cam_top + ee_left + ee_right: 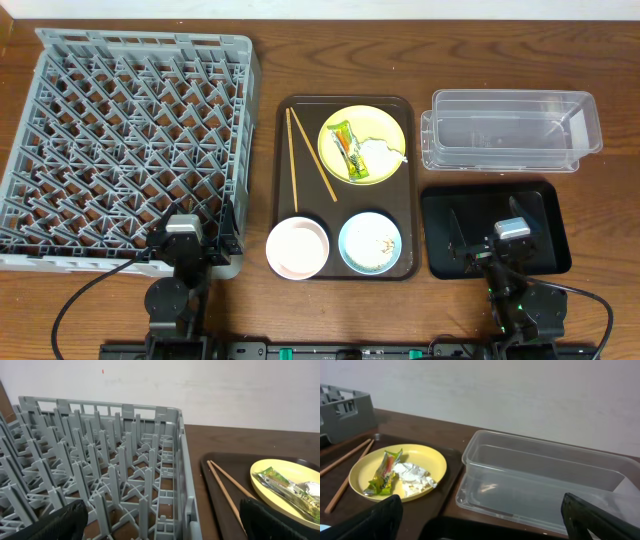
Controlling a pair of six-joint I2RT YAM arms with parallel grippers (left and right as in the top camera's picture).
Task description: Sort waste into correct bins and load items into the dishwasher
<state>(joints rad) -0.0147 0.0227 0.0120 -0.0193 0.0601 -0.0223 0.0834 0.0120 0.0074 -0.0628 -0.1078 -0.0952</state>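
Note:
The grey dishwasher rack [140, 40] fills the left of the table. A brown serving tray [345, 200] holds a yellow plate [385, 122] with the wrapper [347, 143] and the tissue [380, 152] on it. Two chopsticks [293, 160], a white bowl [298, 248] and a light blue bowl [352, 245] with food scraps [380, 242] also lie on the tray. The clear tub [510, 125] and the black tray [440, 215] are on the right. My left gripper [192, 235] stands open over the rack's front right corner. Over the black tray, my right gripper [497, 225] is open and empty.
A white wall runs behind the table in both wrist views. Bare brown wood shows between the rack's side wall [182, 460] and the serving tray's rim [205, 460]. The clear tub [545, 480] lies just right of the yellow plate [427, 457].

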